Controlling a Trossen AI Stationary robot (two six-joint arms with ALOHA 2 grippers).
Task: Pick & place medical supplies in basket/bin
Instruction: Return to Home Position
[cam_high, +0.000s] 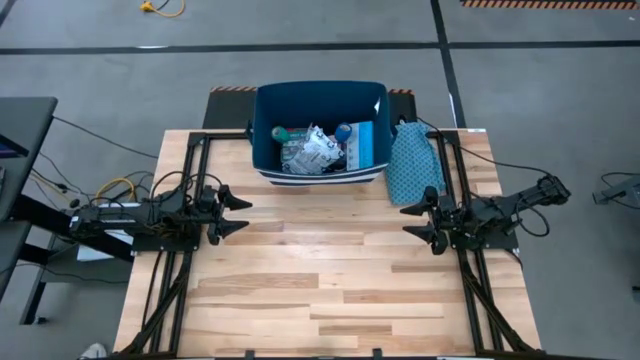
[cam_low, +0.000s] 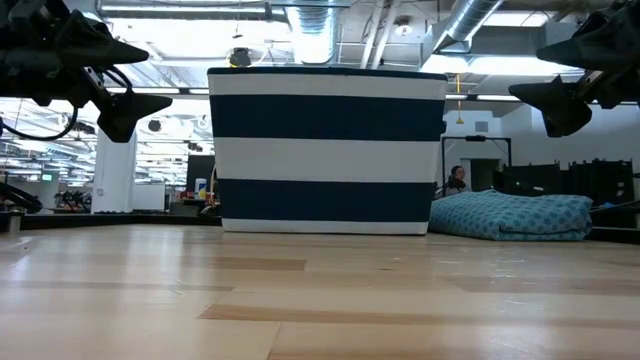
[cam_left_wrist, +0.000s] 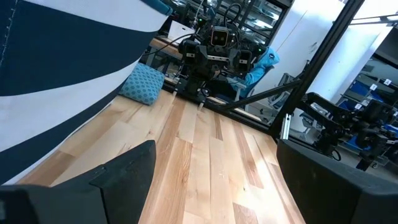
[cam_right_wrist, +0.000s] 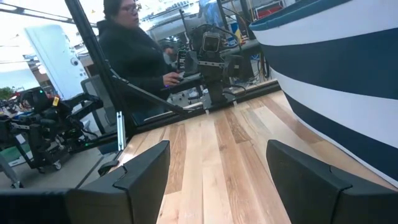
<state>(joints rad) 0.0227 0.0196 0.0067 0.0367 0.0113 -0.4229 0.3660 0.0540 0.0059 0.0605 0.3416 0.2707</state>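
A teal dotted cloth (cam_high: 414, 162) is lying just beside the bin (cam_high: 258, 130) at the desk's (cam_high: 330, 290) 12 o'clock. The medical supplies (cam_high: 318, 150) are sitting inside it (packets and rolls heaped together). The left gripper (cam_high: 246, 215) at 9 o'clock and the right gripper (cam_high: 404, 220) at 3 o'clock are hovering with fingers spread.

- Large rectangular fabric bin (cam_low: 328, 150): I log broad horizontal bands outside, dark navy alternating with white; inner walls plain navy.
- Folded soft cloth (cam_high: 412, 160): teal, covered in small regular dots.
- Wooden plank tabletop (cam_high: 330, 280): light blond, a few planks browner.
- Crinkled printed packets (cam_high: 318, 150): white with blue print, as far as I can read.
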